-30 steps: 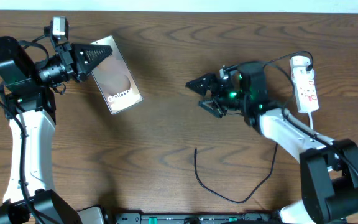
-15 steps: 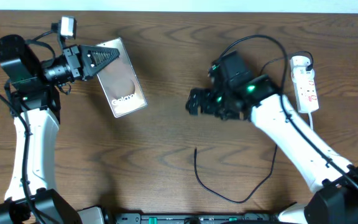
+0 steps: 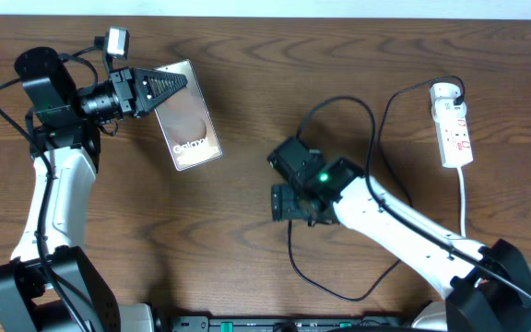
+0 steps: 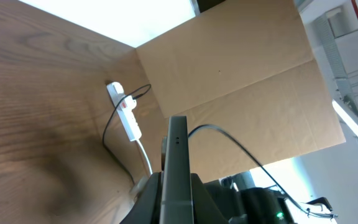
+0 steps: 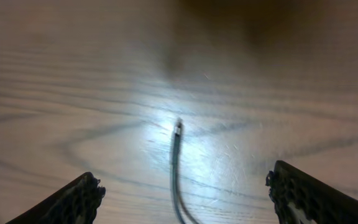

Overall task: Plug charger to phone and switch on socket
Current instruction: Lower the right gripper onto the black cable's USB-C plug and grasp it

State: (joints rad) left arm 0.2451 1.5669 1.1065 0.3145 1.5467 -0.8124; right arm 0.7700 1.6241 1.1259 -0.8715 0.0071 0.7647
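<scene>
Phone [image 3: 192, 134] is the biggest task item. We see it at the upper left of the wood surface [image 3: 155, 240]. The left end effector [image 3: 175, 85] is clamped on its top corner, and the left wrist view shows it edge-on between the fingers. We judge it is lifted, not lying flat.

Socket [image 3: 453, 124] lies at the far right, well apart from both arms. We can't tell its switch state.

Charger [image 3: 291, 249] loops across the lower middle. Its far end runs up to the socket's rounded end. It looks plugged in there, but it's too small to be sure.

Right end effector [image 5: 182, 186] hovers over the cable's free end with its fingers wide apart, holding nothing. The connector tip [image 5: 178, 126] lies on the wood between them.

Progress: phone gripped. Left to do: grasp the tip, mate it with the phone, flip the switch.
</scene>
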